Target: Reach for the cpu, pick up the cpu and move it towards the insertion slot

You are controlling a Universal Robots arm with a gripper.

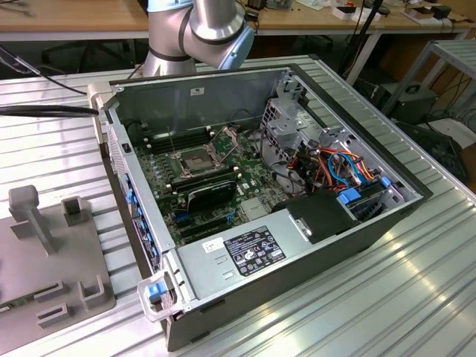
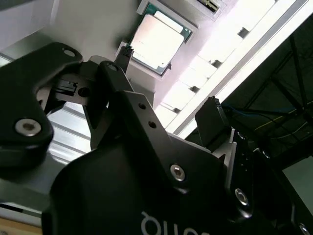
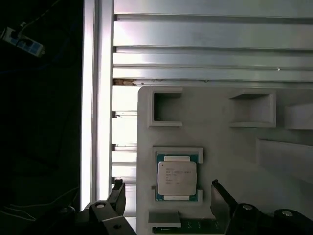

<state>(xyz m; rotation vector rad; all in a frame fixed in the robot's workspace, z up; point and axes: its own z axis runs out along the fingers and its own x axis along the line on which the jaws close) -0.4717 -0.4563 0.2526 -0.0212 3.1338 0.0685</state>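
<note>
Ribbed aluminium table (image 1: 387,297) carries everything. At its near edge on the exterior view's left lies the grey fixture tray (image 1: 44,253), with upright blocks and shallow pockets. Just beside that tray, toward the exterior view's right, stands the open computer case (image 1: 260,279). Farther in, on the green board, sits the insertion slot (image 1: 192,160), a silver frame around a dark centre, with nothing seated in it. At the far edge rises the robot arm (image 1: 201,30).

In both wrist views the cpu (image 3: 177,178) (image 2: 157,41) lies flat, metal lid up, in a square pocket of the grey fixture tray (image 3: 215,132), close to the tray edge that runs along the table's border.

The step in hand looks like the reach. The gripper (image 3: 166,185) (image 2: 170,78) hangs over the chip with its fingers (image 3: 117,196) spread wide. One stands off each of two opposite sides of the chip, clear of it and wider apart than the pocket. It holds nothing and touches nothing that I can see. How high the fingertips stand above the tray I cannot tell.

By my judgement, a clean pickup from here calls for keeping the pair centred on the chip, getting the tips down to the level of its thin edges without striking the pocket rim, and an even squeeze, since the part is flat, shallow and easily tipped. The slot is well apart from the tray, so most of the task is left.
</note>
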